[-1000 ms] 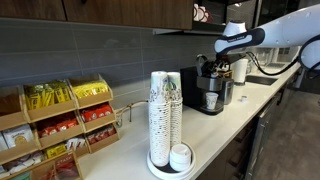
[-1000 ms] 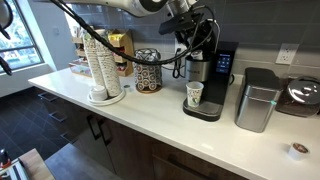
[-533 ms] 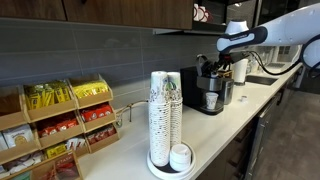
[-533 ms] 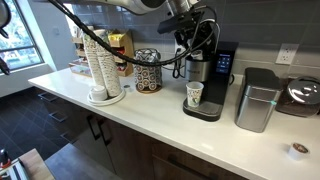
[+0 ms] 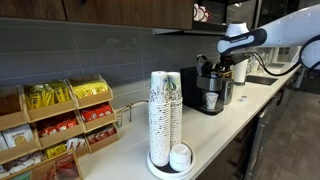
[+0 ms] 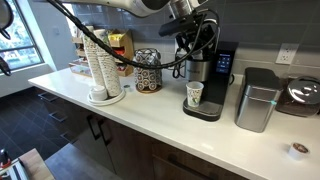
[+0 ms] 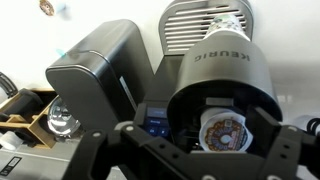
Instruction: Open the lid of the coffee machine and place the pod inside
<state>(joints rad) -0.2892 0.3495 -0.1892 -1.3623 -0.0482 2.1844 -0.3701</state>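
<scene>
The black coffee machine stands on the white counter with a paper cup under its spout, and shows in both exterior views. In the wrist view its lid is raised behind the rounded silver-grey front, marked KEURIG. Below it the dark chamber holds the pod, foil top up with a doughnut print. My gripper hovers just above the machine's top, jaws spread apart and empty, with the pod seen between them.
Tall stacks of paper cups stand on a tray mid-counter. A snack rack sits further along. A grey boxy bin stands beside the machine, with another pod on the counter beyond it. Dark cabinets hang overhead.
My gripper has come down slightly above the machine's top. The pod stays in the chamber and nothing else has moved.
</scene>
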